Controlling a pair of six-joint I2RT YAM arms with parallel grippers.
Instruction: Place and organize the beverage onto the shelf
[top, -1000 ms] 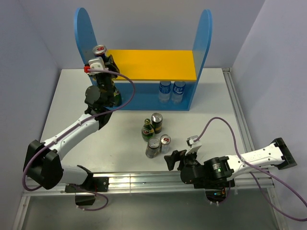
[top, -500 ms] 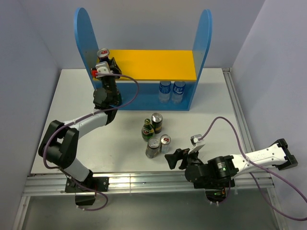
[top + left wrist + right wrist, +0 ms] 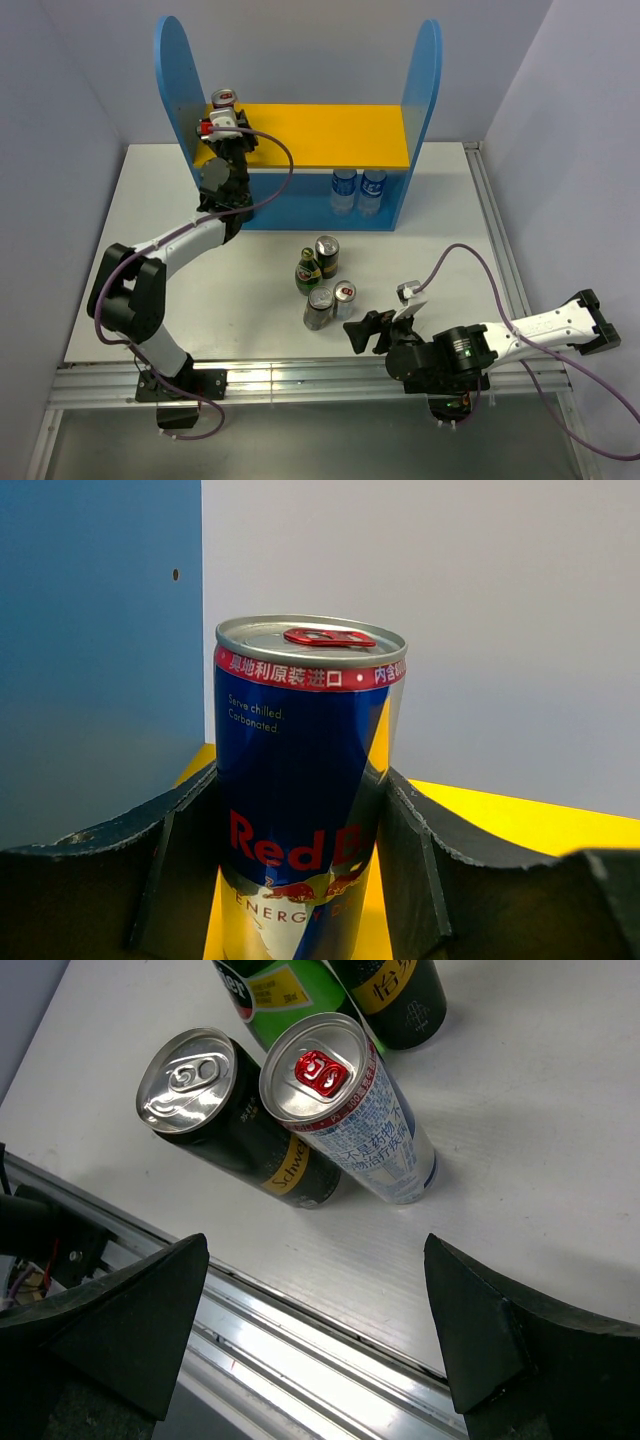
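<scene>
My left gripper is shut on the blue-silver slim can, held upright over the left end of the shelf's yellow-orange upper board, close to the blue left side panel. In the left wrist view the can fills the space between both fingers of that gripper; its bottom is hidden. On the table stand a green bottle, two dark cans and a silver can. My right gripper is open and empty just right of them; its wrist view shows the silver can and a dark can beyond the open gripper.
Two small blue-and-white drinks stand on the shelf's lower level at the right, near the right side panel. An aluminium rail runs along the table's near edge, under my right gripper. Grey walls close in both sides.
My left arm has carried the can right and farther back, from beside the left panel to over the yellow board's left end. My right arm shifted slightly a second ago, then stayed still.
</scene>
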